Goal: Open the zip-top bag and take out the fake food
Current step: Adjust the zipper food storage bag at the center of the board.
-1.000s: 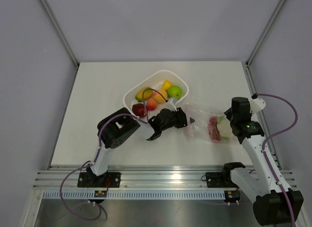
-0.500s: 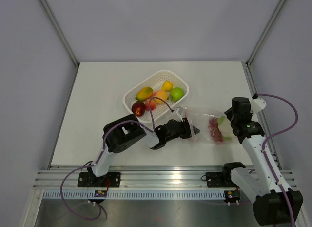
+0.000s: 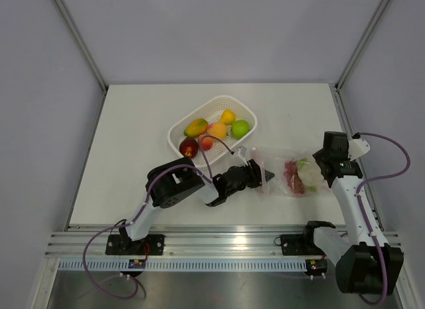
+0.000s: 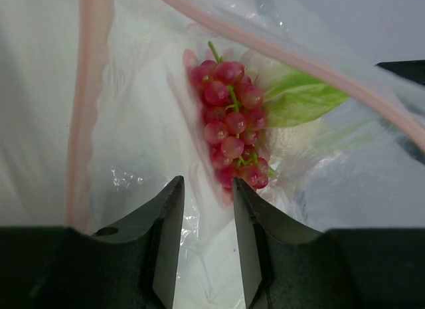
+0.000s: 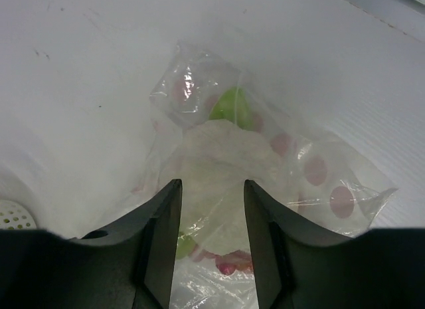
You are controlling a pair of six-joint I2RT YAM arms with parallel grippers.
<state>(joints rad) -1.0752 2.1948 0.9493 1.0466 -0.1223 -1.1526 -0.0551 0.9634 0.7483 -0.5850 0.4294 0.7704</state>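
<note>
The zip-top bag [image 3: 282,169] lies flat on the white worktop [image 3: 133,136], close to its right edge and about midway between the near and far edges. Fake food is still inside it: a dark red grape bunch [image 4: 229,129] and a pale green-white leafy piece [image 3: 307,167].

The left tool [image 3: 262,174] sits at the bag's left end, by the pink zip strip [image 4: 93,90]. Its fingers stand a little apart, crinkled film showing through the gap, and I see nothing clamped between them.

The right tool [image 3: 319,168] is at the bag's right end. Its fingers are spread wider, with the bag's bulk running between them. Whether they press on it I cannot tell.

Nearer the far edge, a white basket [image 3: 176,133] holds a green apple [image 3: 240,128], a red apple [image 3: 189,147], an orange [image 3: 218,129] and yellow pieces [image 3: 228,116].
</note>
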